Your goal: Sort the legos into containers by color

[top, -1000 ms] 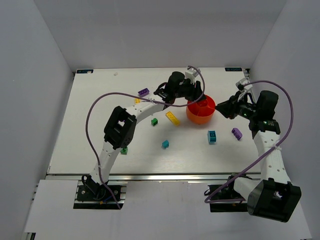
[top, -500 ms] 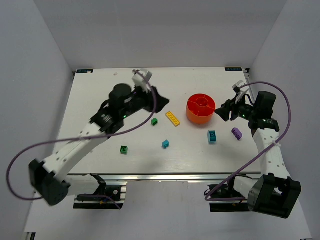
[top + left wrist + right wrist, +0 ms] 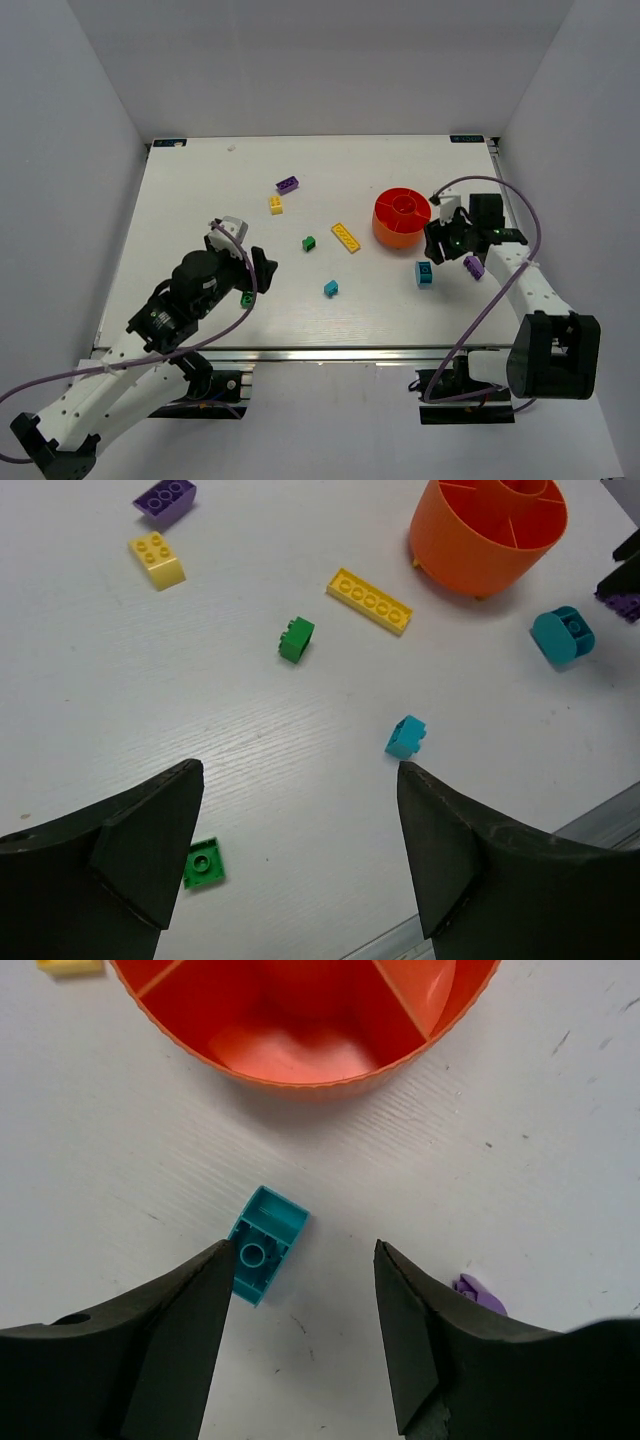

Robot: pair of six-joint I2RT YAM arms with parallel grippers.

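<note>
Bowl (image 3: pixel 402 235), orange-red with inner dividers, is parked upright toward the right rear of the white table (image 3: pixel 190 190). The bricks are scattered loose around it. A purple brick (image 3: pixel 287 184) and a small yellow brick (image 3: pixel 275 204) are set close together, behind and to the left of the bowl. A long yellow brick (image 3: pixel 346 237) is laid at a slant just left of the bowl, with a green brick (image 3: pixel 309 243) beside it. A small teal brick (image 3: pixel 330 288) is placed nearer the front edge.

The left gripper (image 3: pixel 262 268) is held over the front left part of the table, jaws spread wide and nothing pinched. Mostly bare table is framed between its fingers (image 3: pixel 150 850) in the wrist view. A second green brick (image 3: pixel 246 299) is seen lying flat there on the left, apart from the fingers.

The right gripper (image 3: pixel 432 245) is held low just in front of the bowl, jaws spread too, nothing gripped. A bigger teal brick (image 3: pixel 265 1243) is lying on the table with what looks like its hollow underside turned up. It is well below one fingertip. A second purple brick (image 3: pixel 478 1295) is left out past the other finger.
</note>
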